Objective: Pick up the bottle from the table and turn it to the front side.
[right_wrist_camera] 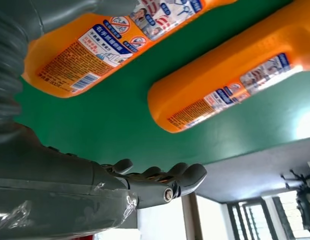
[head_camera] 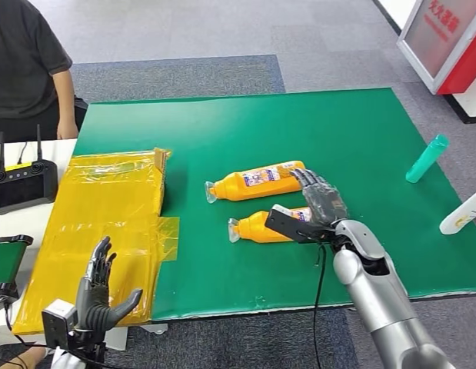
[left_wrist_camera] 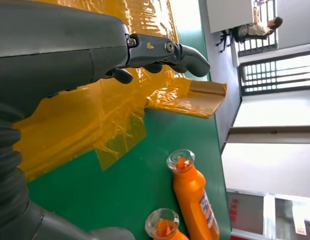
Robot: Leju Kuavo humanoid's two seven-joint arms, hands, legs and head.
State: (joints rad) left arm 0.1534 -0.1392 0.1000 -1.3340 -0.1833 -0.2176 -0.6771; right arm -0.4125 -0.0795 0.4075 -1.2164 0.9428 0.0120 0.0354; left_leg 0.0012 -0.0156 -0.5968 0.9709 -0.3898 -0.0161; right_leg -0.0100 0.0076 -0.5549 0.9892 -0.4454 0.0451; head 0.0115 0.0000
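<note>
Right hand (head_camera: 317, 201), fingers spread and holding nothing, poised over base end of nearer orange plastic bottle (head_camera: 263, 226), lying lengthwise along green table's (head_camera: 363, 138) front edge.

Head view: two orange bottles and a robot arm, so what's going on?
The right hand hangs over the nearer orange bottle lying on the green mat, fingers apart, not yet gripping it. A second orange bottle lies just behind. The left hand is open over yellow sheeting. A person sits at the far left corner.

Orange bottles (head_camera: 255, 183), green table (head_camera: 363, 138)
</note>
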